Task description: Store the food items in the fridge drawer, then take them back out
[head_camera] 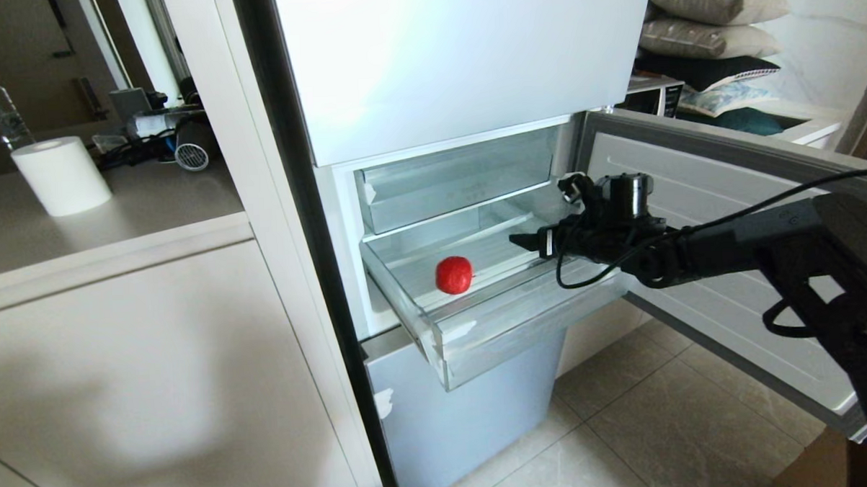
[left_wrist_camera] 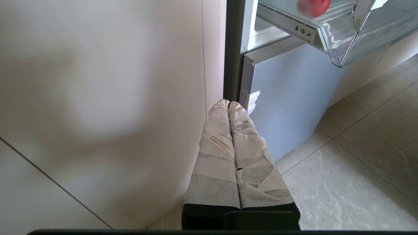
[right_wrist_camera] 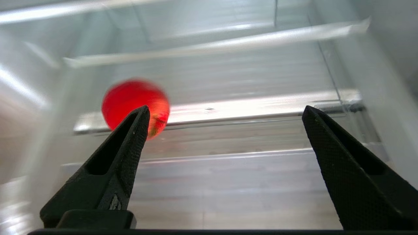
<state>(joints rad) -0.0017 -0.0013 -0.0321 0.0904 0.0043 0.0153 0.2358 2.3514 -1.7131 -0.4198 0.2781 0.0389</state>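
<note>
Closest to my head camera, at about 4 o'clock, is the right arm (head_camera: 823, 259), reaching in from the right edge toward the middle of the frame. Its right gripper (head_camera: 531, 241) hangs over the pulled-out drawer (head_camera: 508, 327), above the drawer's right half, and in the right wrist view I see the two black fingers (right_wrist_camera: 127, 153) spread wide with nothing between them. On the drawer's ribbed floor the red fruit (head_camera: 454, 274) lies at roughly 9 o'clock from the gripper, near it but apart, well back from the clear front wall. Through the right wrist camera the fruit (right_wrist_camera: 135, 104) looks blurred and sits partly behind one fingertip. A shallower tray (head_camera: 460, 181) sits at 12 o'clock above the drawer, and the open door (head_camera: 727, 190) stands off at 3 o'clock. My left gripper (left_wrist_camera: 228, 107) is parked low beside the cabinet, its taped fingers (left_wrist_camera: 215, 156) pressed together and empty, with the drawer's corner (left_wrist_camera: 339, 42) at 1 o'clock from it
</note>
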